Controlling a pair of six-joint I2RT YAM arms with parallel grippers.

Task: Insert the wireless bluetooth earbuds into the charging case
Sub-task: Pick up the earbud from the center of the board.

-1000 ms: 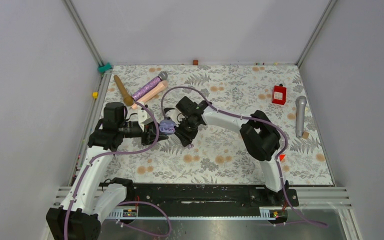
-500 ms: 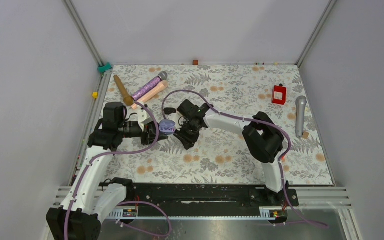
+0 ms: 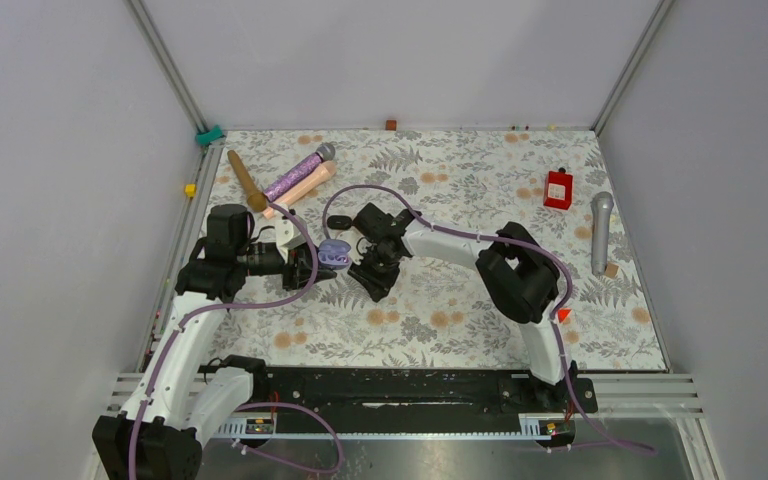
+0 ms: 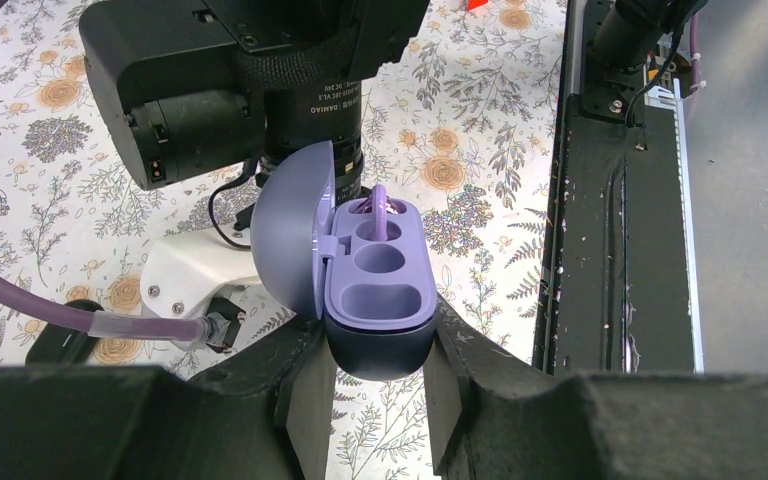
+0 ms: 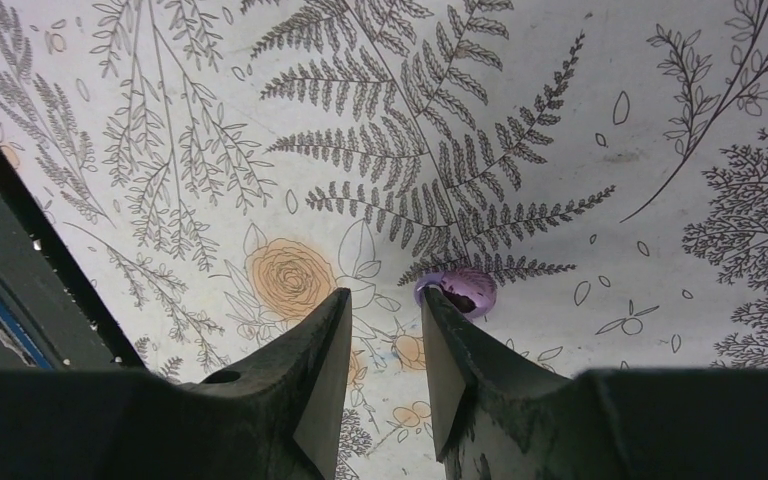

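Observation:
My left gripper [image 4: 380, 345] is shut on the dark lower half of the purple charging case [image 4: 378, 290], held above the table with its lid open toward the back. One purple earbud [image 4: 378, 205] stands in the far slot, and the near slot is empty. In the top view the case [image 3: 334, 250] sits between the two wrists. My right gripper [image 5: 385, 300] is open, low over the floral cloth, with nothing between its fingers. A second purple earbud [image 5: 465, 290] lies on the cloth just beyond the right-hand fingertip [image 5: 438, 310], outside the gap.
Brown [image 3: 245, 180], glittery purple [image 3: 298, 172] and pink [image 3: 302, 188] microphones lie at the back left. A silver microphone [image 3: 600, 232] and a red box [image 3: 558, 188] are at the right. A small black oval object [image 3: 338, 222] lies behind the case.
The right gripper's jaws narrowed a little, and its wrist shifted slightly toward the near side beside the case. The left arm with the case has stayed put.

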